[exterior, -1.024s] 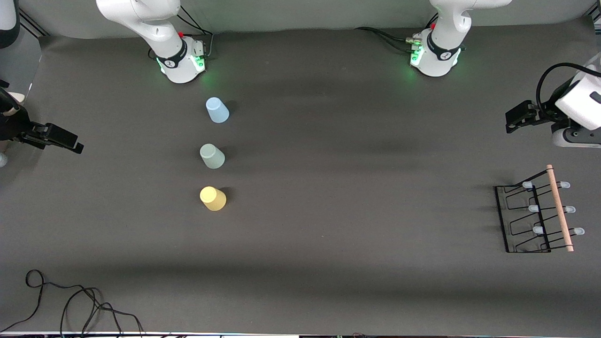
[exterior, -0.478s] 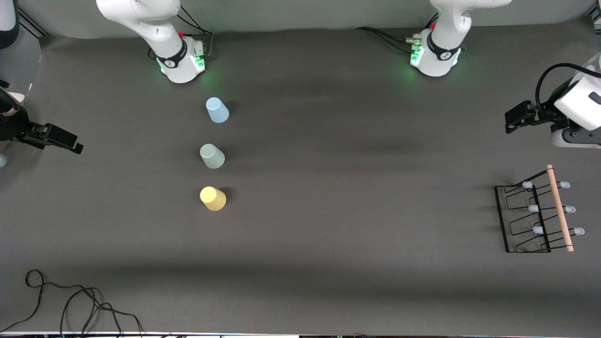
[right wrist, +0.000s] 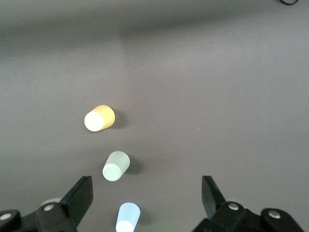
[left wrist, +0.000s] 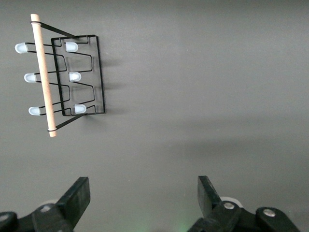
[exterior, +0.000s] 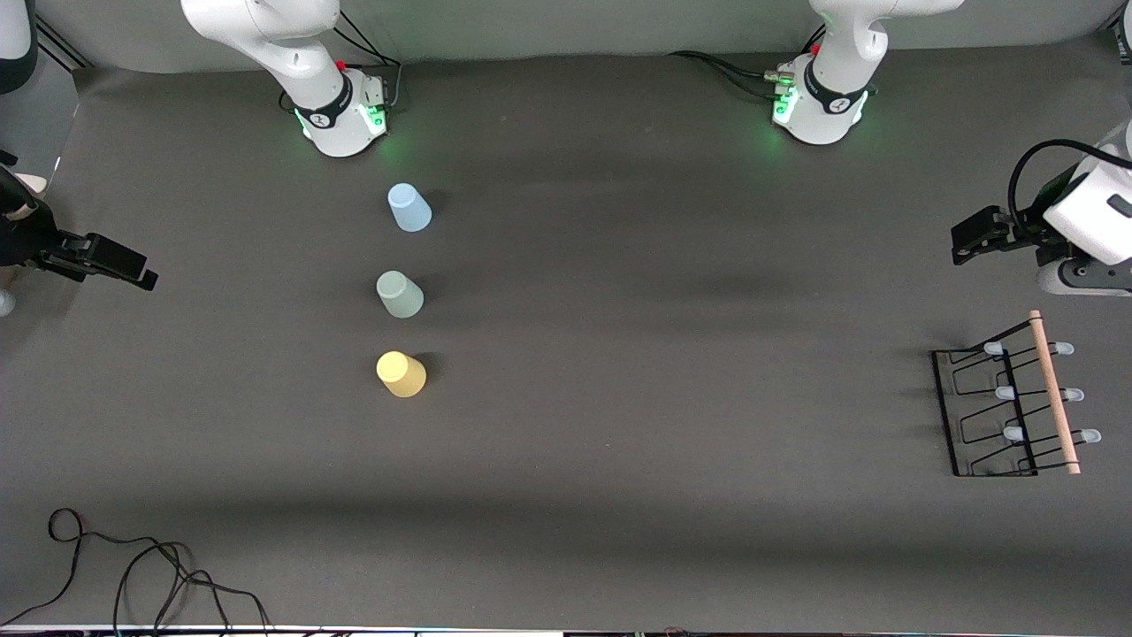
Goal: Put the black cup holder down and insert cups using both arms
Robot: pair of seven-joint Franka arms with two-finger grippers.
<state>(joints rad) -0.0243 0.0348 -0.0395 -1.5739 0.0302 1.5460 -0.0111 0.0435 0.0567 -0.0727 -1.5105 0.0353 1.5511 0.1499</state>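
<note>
Left gripper (left wrist: pixel 140 205): jaws spread wide, empty, held high over the worktop (exterior: pixel 672 372) at the left arm's end. Black cup holder (exterior: pixel 1008 411) found just nearer the front camera than that gripper, wooden handle (exterior: pixel 1052 392) running toward the camera. Right gripper (right wrist: pixel 147 205): jaws likewise apart, waiting. Cups (exterior: pixel 401 295) upside down in a row near the right arm's base. Holder judged the left arm's to take.

no readable text, labels or numbers

Left gripper (left wrist: pixel 141 200) raised, jaws wide apart — right gripper (right wrist: pixel 145 203) likewise, jaws spread
</note>
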